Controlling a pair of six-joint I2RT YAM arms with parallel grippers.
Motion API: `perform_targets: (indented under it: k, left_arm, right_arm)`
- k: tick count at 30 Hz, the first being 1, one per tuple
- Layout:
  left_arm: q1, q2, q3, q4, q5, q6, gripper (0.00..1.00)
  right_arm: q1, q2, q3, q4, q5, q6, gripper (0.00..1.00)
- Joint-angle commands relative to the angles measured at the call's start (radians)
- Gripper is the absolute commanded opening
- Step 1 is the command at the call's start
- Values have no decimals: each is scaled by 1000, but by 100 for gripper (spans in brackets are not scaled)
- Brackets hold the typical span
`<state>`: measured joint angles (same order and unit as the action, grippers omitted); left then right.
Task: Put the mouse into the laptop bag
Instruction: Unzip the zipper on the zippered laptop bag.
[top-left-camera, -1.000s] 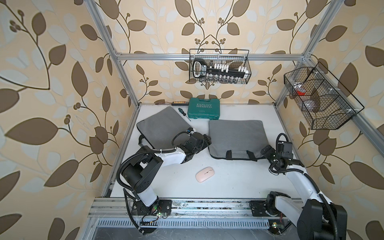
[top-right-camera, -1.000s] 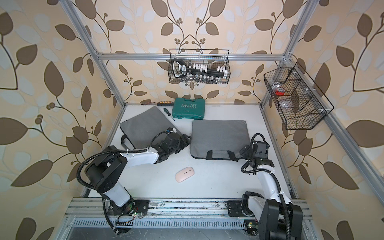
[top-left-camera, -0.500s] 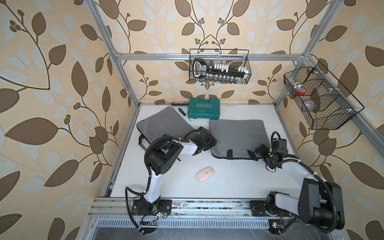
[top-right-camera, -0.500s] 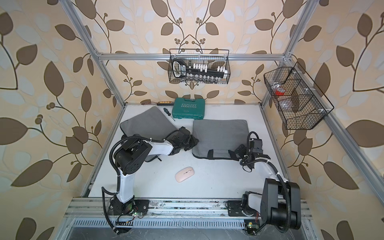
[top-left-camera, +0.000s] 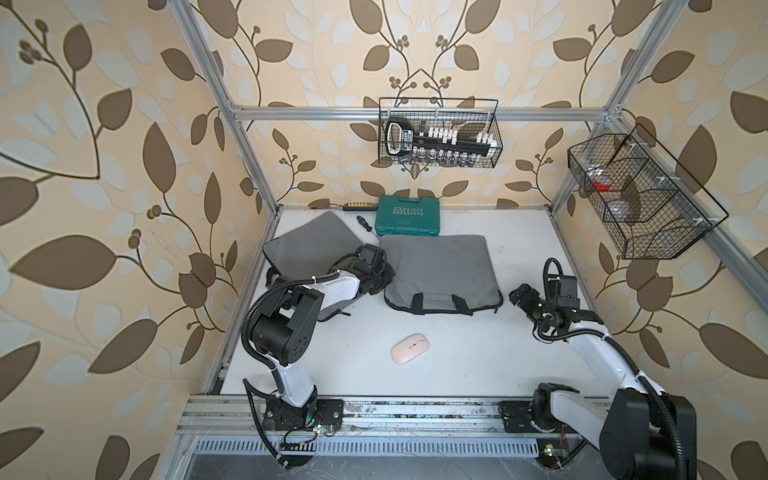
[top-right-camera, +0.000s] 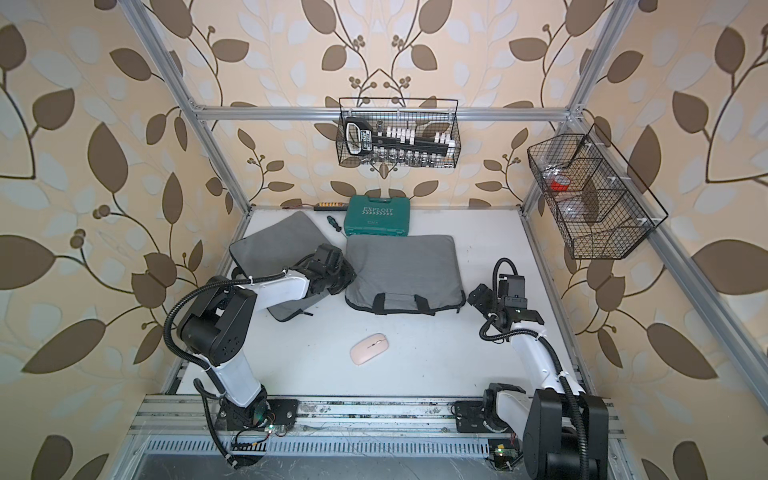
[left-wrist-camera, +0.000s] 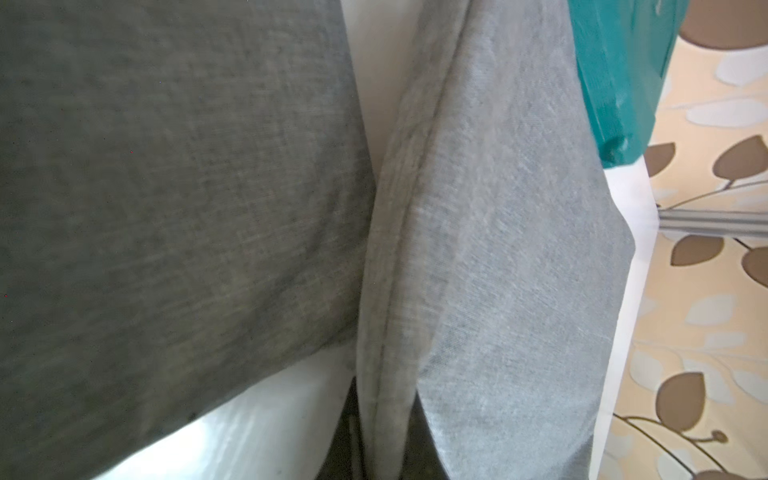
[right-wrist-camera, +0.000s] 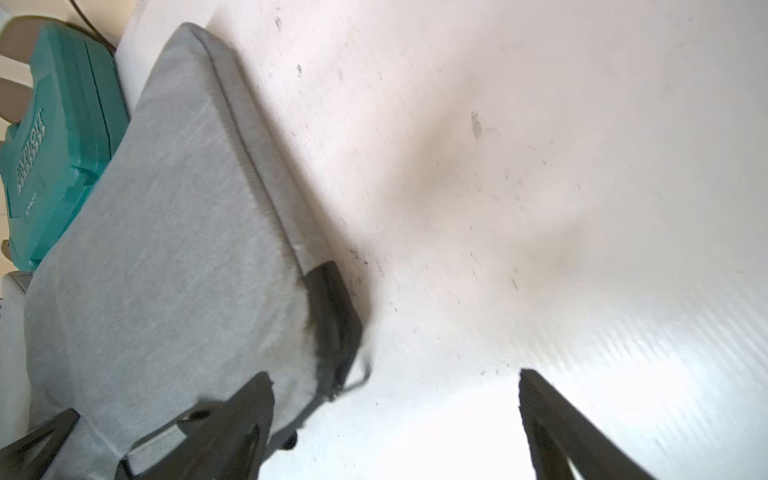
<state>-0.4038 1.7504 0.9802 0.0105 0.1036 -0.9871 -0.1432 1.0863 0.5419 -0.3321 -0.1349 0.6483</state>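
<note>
grey cloth is pinched now – the left gripper (left-wrist-camera: 386, 440) was wide a moment ago and has snapped together on the side edge of the laptop bag (top-left-camera: 440, 270), in the middle of the frame. the bag has slid a bit to the left with it. the right gripper (top-left-camera: 519, 294) sits near the bag's other corner, fingers apart. the pink mouse (top-left-camera: 409, 348) lies alone on the white table (top-left-camera: 478, 365), lower middle — not picked up yet. my guess: the bag must be opened first.
</note>
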Motion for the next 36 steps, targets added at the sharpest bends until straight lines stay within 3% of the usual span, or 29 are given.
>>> perform_targets:
  k: [1,4,7,11,14,19,25,30,36]
  left_arm:
    - [30,-60,2,-74,-78,55,0]
    - [43,-51,19,-78,-51,80,0]
    - [51,-40,39,-75,-21,101,0]
    - [51,-33,44,-76,-12,110,0]
    - [53,-35,43,-84,-18,109,23]
    - [54,-56,35,-76,-6,113,42]
    - [54,-87,29,-88,3,116,50]
    - [54,-95,17,-72,21,113,51]
    - [56,-95,9,-59,30,108,50]
  right_arm:
    - [26,-17,-56,33,-121,-39,79]
    - [156,-33,-68,59,-53,-20,67]
    - [258,-27,-61,76,4,1,69]
    - [289,14,-51,101,43,-3,68]
    - [325,69,-53,123,121,7,67]
    - [355,177,-7,106,188,26,57]
    - [398,253,41,117,237,66,56]
    - [408,366,99,116,287,84,53]
    - [456,437,136,142,306,85,43]
